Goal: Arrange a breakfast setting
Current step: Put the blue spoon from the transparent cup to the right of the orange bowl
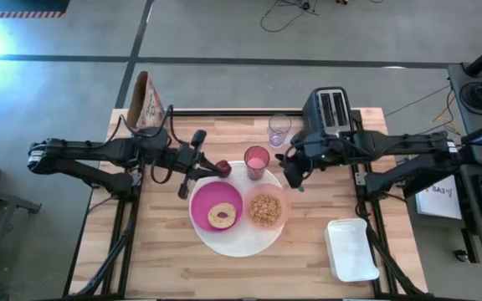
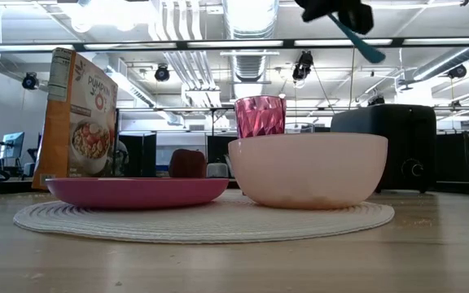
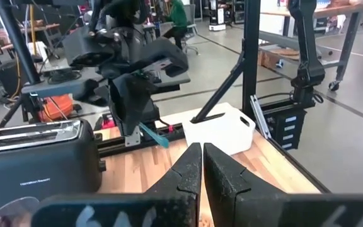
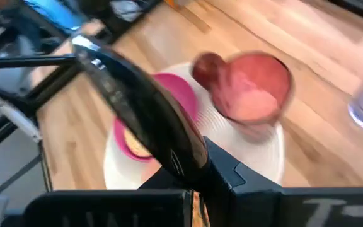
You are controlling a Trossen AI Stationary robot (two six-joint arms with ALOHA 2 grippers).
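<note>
Spoon (image 2: 357, 37) is held in right claw (image 1: 294, 171) behind and right of bowl (image 1: 265, 209); tumbler (image 1: 257, 160) just beside could be knocked. Left claw (image 3: 201, 165) shut, empty.

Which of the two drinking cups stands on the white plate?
The pink tumbler stands on the far edge of the large white plate. The clear glass stands off it, on the bare wood farther back.
</note>
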